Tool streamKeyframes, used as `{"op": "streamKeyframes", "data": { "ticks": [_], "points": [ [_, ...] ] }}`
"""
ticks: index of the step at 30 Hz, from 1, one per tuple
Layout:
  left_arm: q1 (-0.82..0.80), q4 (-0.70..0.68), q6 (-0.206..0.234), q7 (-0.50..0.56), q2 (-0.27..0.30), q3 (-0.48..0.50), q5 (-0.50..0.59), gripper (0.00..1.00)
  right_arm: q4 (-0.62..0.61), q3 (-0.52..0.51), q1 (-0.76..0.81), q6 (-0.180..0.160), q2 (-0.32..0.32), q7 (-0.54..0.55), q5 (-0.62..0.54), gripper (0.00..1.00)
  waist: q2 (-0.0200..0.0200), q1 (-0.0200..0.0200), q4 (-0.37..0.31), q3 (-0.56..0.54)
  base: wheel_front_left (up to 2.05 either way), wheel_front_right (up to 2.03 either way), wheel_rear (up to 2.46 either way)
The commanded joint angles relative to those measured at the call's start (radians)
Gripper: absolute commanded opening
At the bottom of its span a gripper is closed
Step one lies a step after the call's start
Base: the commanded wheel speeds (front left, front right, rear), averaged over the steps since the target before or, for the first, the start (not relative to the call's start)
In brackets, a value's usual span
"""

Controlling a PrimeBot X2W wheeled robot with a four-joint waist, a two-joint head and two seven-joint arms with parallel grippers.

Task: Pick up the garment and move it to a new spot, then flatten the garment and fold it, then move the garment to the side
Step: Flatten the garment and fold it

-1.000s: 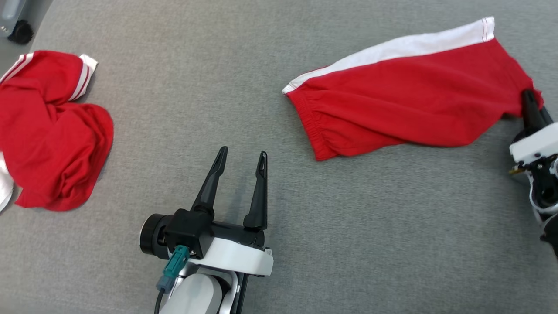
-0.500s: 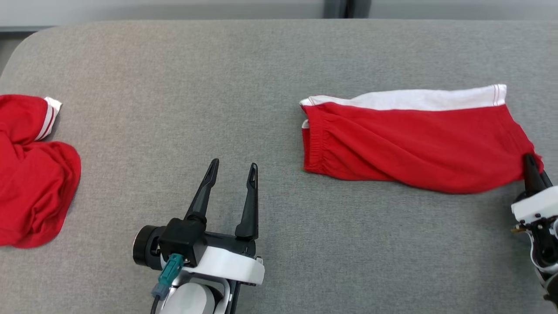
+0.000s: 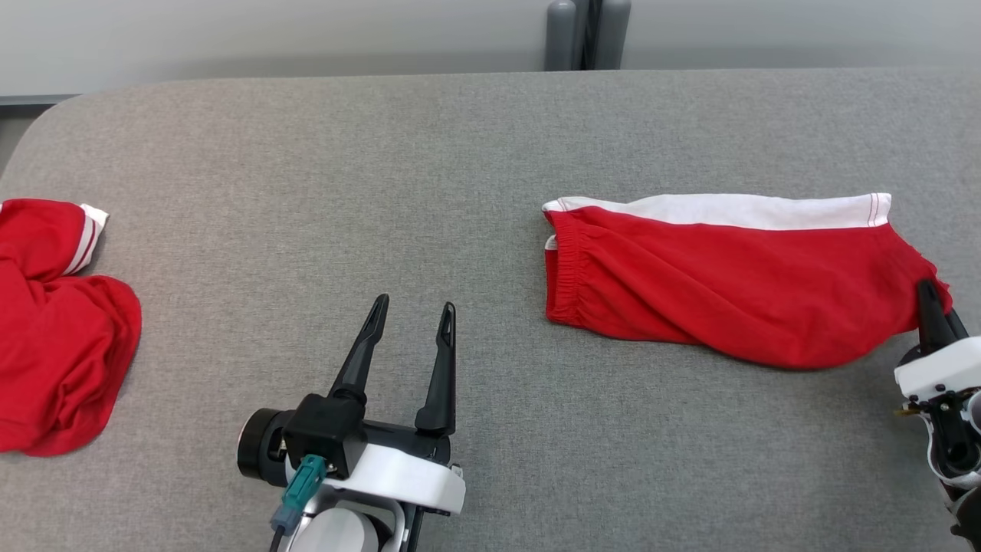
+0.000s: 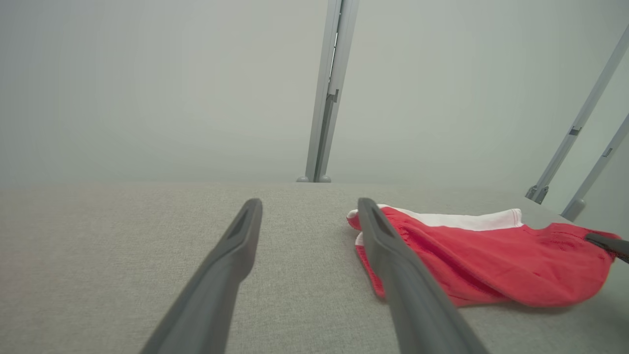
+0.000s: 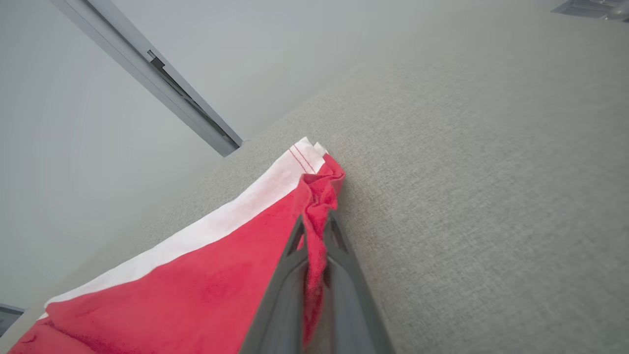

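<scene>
On the right side of the grey worktop [image 3: 306, 192] lies a pair of red shorts [image 3: 728, 299], stretched out left to right, the white side stripe along its far edge and the elastic waistband at its left end. At the shorts' right end the right hand [image 3: 929, 299] is clamped on the near corner of the leg hem; its two dark fingers [image 5: 285, 295] are pressed almost together with a fold of red cloth pinched between them. The left hand [image 3: 415, 303] is near the middle of the worktop, fingers spread apart, holding nothing, well to the left of the waistband. A second red garment [image 3: 54, 330] lies crumpled at the left edge.
</scene>
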Motion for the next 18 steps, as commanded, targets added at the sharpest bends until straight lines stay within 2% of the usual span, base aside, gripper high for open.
{"op": "streamKeyframes", "data": {
  "ticks": [1,10,18],
  "points": [
    [0.015,0.001,-0.006,-0.004,0.004,0.000,-0.004,1.00,-0.026,-0.005,0.003,0.000,-0.001,-0.008,-0.013,0.00,-0.0001,0.0000,0.009,-0.006,0.00,0.00,0.00],
    [0.020,0.005,-0.009,-0.004,0.004,0.003,-0.004,1.00,-0.185,-0.003,-0.005,0.000,0.016,-0.007,-0.092,0.00,-0.0001,0.0000,0.036,-0.022,0.00,0.00,0.00],
    [0.025,0.014,-0.011,-0.004,0.004,-0.006,-0.009,1.00,-0.286,0.070,-0.043,0.000,0.080,0.033,-0.171,0.00,-0.0001,0.0000,0.068,-0.040,0.00,0.00,0.00]
  ]
}}
